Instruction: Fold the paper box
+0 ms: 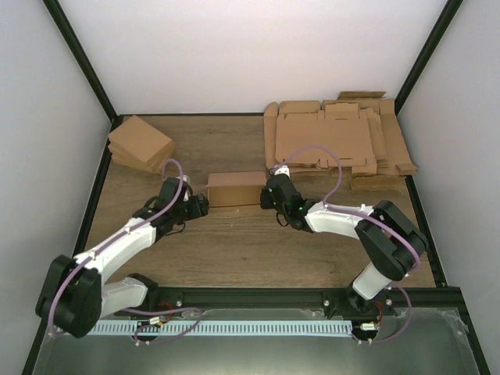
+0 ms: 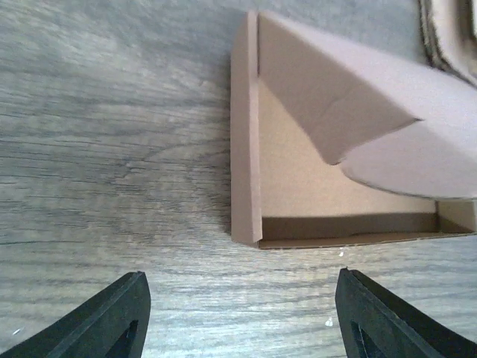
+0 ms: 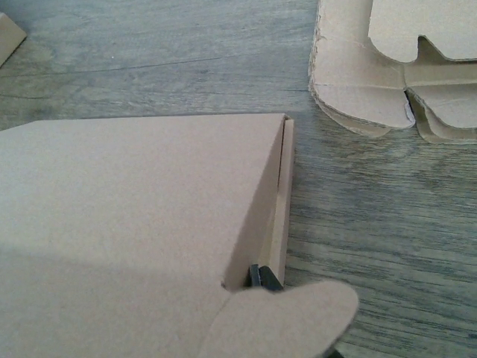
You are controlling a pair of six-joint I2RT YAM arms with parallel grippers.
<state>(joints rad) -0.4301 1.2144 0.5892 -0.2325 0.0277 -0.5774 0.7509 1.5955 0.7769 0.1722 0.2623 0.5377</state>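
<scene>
The paper box [image 1: 237,189] sits near the middle of the wooden table [image 1: 234,242], between the two grippers, with its long side running left to right. The left gripper [image 1: 200,207] is just off the box's left end with its fingers [image 2: 112,321] spread wide. Nothing is between them, and the left wrist view shows bare table between them and the box's near corner. In that view the box's lid panel is raised at a slant over the open inside, and a rounded tab hangs at its edge. The right gripper [image 1: 271,195] is at the box's right end, closed almost completely on the cardboard there. Only one dark fingertip [image 3: 265,277] shows, in the gap between the lid and the narrow side wall. A pile of small brown boxes [image 1: 141,144] lies at the far left and a stack of flat tabbed sheets [image 1: 336,141] at the far right.
</scene>
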